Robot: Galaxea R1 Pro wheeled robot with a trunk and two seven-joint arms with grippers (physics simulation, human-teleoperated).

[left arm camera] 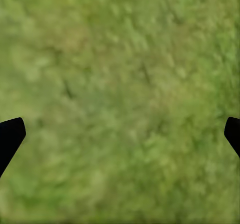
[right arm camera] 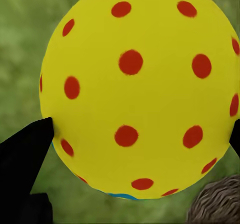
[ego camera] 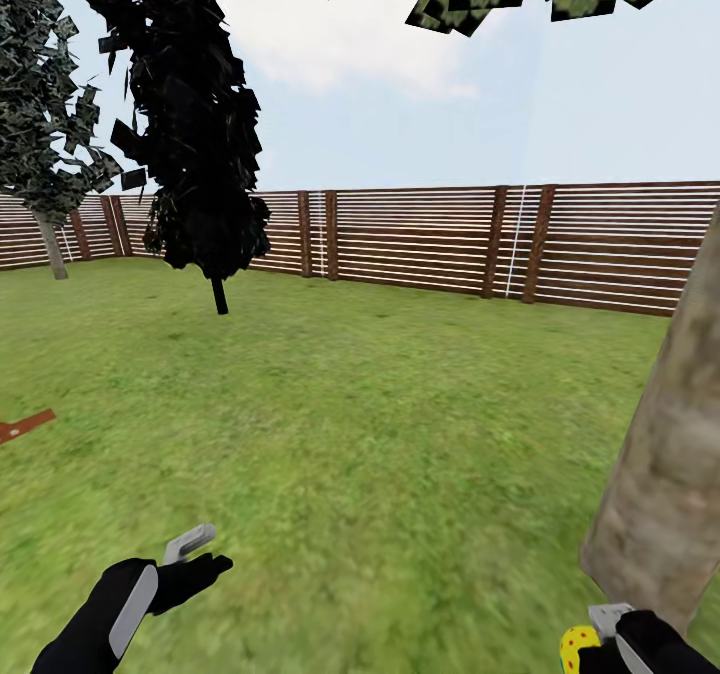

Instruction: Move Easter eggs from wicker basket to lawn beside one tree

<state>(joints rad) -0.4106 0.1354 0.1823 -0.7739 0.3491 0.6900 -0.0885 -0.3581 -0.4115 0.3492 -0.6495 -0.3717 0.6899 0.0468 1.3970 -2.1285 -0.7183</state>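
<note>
On the wide mottled green lawn (ego camera: 380, 434), the left claw (ego camera: 200, 552) is held spread and empty. The right claw (ego camera: 600, 634) is clamped on one bright yellow red-dotted Easter egg (right arm camera: 137, 92), just beside the thick pale grey-brown tree trunk (ego camera: 670, 474). The egg is best lowered onto grass before being released. One egg and three trees are counted.

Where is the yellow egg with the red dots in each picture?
Head view: the Easter egg peeks out at the bottom right corner, held in the right gripper, close to the tree trunk.
Left wrist view: grass of the lawn between two dark fingertips; no egg here.
Right wrist view: the egg is huge, in the middle, between the black fingers.
Shared landmark: the green lawn.
</note>
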